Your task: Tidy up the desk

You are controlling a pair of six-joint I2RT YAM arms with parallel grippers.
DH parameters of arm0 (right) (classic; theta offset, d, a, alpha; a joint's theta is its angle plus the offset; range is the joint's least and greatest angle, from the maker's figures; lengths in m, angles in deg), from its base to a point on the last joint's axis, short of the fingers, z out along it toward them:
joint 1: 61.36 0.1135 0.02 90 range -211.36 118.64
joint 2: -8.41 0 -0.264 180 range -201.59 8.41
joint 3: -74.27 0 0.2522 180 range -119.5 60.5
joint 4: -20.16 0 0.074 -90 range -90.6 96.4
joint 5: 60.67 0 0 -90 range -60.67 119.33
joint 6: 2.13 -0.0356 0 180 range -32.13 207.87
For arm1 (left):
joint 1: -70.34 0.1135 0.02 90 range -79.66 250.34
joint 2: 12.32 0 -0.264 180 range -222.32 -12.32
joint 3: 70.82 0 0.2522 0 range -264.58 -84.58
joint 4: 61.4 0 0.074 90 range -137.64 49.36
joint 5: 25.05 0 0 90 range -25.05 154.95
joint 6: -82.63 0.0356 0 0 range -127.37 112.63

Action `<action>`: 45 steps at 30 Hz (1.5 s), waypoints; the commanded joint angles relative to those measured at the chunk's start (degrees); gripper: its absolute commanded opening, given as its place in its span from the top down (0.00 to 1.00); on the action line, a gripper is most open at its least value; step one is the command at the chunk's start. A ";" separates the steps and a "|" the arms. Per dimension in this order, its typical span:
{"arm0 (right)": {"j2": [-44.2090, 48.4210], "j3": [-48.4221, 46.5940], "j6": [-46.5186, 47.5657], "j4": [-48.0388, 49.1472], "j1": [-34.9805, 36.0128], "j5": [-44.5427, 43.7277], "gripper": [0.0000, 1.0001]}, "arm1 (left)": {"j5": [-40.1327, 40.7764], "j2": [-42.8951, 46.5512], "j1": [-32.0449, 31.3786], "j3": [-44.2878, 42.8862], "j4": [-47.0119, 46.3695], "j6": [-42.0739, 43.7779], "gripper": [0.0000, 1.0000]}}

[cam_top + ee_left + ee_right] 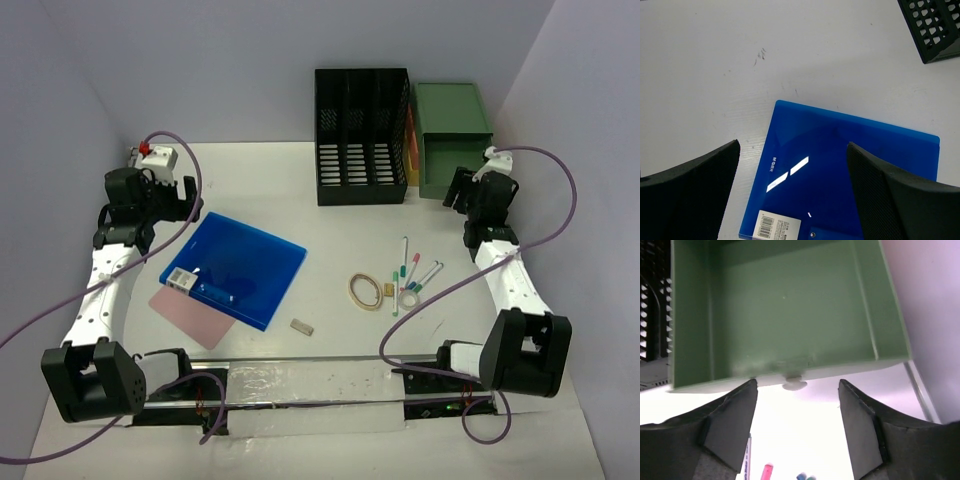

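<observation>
Right gripper (797,385) is sitting at the mouth of the green drawer (690,315), jaws spread, gripping nothing; the drawer knob (794,385) is lying just ahead, between the fingertips. Drawer is standing pulled out, nothing showing inside. The desk (330,200) is spreading under both arms. About 4 pens (410,272) are lying on the near side of the drawer, slightly left, long axes pointing roughly toward it; right arm is nearer. Judgement: the next reach is heading back for these, path unobstructed. Rubber band (364,291) is lying just left of the pens. Left gripper (792,144), spread and empty, is hovering over the blue folder (840,175), well left of the drawer. Black file rack (362,135) is standing just left of the drawer
</observation>
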 commanded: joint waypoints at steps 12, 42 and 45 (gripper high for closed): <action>14.50 7.63 -25.31 -19.52 0.30 -4.84 0.36 | -0.95 3.99 0.32 -0.02 1.52 0.78 0.06; -1.27 1.33 -21.34 -37.63 30.55 -9.04 0.58 | 0.73 4.43 0.28 0.94 1.75 1.09 0.06; -4.95 1.16 -21.87 -38.19 30.48 -7.82 0.59 | 0.82 4.88 0.28 1.12 1.42 1.03 0.06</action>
